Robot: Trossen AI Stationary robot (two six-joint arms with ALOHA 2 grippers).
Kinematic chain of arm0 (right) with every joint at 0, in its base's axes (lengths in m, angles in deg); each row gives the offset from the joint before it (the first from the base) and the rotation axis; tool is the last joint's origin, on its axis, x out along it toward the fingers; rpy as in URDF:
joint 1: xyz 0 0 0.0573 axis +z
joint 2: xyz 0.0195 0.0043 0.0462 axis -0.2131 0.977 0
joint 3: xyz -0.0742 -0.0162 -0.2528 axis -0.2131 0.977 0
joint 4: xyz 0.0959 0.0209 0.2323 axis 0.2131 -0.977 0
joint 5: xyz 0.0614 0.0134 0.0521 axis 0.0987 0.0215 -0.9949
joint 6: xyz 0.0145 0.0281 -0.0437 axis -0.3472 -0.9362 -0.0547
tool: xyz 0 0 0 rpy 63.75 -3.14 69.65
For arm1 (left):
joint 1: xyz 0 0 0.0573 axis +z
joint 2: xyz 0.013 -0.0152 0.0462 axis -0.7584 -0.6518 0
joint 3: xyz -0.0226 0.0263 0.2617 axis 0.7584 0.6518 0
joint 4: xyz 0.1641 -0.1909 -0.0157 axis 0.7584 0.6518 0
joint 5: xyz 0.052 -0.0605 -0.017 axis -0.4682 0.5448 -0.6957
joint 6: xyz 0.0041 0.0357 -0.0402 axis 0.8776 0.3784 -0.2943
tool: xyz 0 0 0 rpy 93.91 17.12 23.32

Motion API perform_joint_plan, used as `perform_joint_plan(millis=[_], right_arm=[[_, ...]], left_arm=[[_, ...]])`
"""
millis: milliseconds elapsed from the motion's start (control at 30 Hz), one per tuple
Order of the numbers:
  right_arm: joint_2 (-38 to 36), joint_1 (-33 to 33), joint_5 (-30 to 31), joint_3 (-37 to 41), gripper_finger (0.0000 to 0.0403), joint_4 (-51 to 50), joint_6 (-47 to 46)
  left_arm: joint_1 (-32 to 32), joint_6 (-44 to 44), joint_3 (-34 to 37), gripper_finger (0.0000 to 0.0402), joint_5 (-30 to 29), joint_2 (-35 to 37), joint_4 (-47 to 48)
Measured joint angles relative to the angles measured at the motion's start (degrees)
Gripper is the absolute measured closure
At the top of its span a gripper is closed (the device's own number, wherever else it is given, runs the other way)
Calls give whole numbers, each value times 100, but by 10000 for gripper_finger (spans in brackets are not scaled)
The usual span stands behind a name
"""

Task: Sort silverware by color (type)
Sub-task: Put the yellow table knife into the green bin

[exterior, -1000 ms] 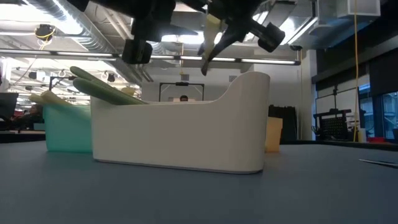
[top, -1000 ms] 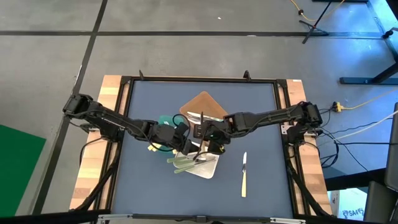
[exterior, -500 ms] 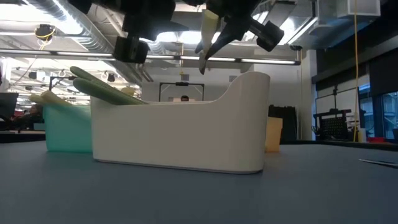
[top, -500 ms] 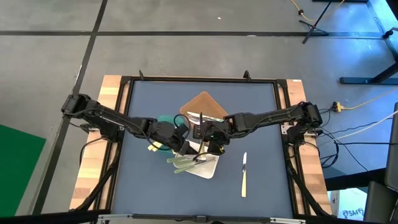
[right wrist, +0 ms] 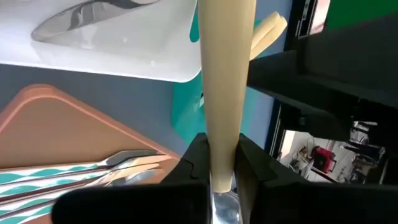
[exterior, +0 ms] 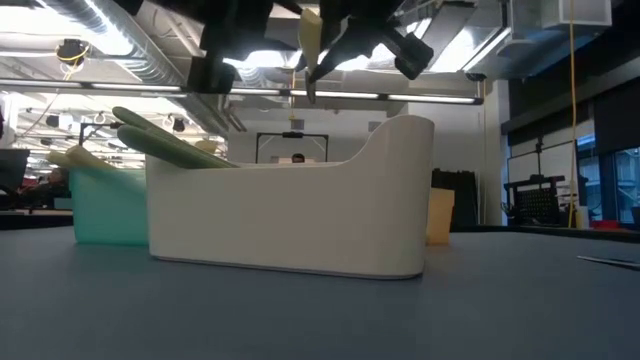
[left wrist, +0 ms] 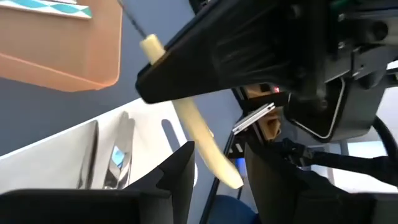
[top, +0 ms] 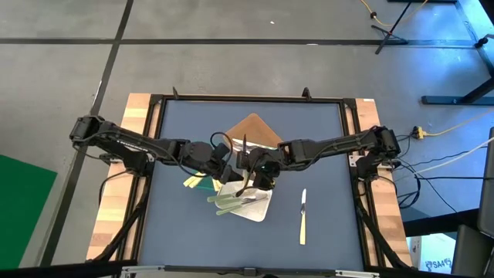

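Note:
My right gripper (top: 248, 164) is shut on a pale-yellow-handled piece of silverware (right wrist: 225, 74), above the white tray (top: 258, 210). My left gripper (left wrist: 217, 155) is open beside it. The handle's free end (left wrist: 219, 169) stands between its two fingers, and I cannot tell whether they touch it. Pale green handles (top: 228, 202) lean on the white tray's rim. Blue-patterned pieces (right wrist: 56, 177) lie in the brown tray (top: 253, 130). Yellow handles (top: 190, 182) stick out of the green tray (exterior: 105, 205). My right gripper pinches the yellow handle between its two fingers at the end next to the metal stem (right wrist: 217, 171). The fingers slant downward and the handle runs on past them, along their line. The piece is lifted clear above the white tray, its thin metal end (left wrist: 134, 22) sticking out behind the fingers.
A yellow-handled knife (top: 303, 217) lies alone on the blue mat toward the right near side. The three trays cluster mid-table, right under both grippers. A black frame (top: 351, 139) edges the mat.
My left gripper has gone a little to the left and up, and its fingers now flank the yellow handle's free end. My right gripper has moved a little up and to the left and tipped, swinging the held piece toward the left gripper.

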Motion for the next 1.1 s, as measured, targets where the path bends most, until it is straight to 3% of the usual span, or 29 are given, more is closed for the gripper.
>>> perform_joint_plan(millis=[467,800,1100], right_arm=[[0,3,11,0,382,16,157],[0,-1,11,2,382,-198,162],[0,3,44,2,382,-429,162]], left_arm=[[320,509,0,266,738,-4,139],[645,1226,0,266,769,-4,338],[748,1104,0,266,731,-8,729]])
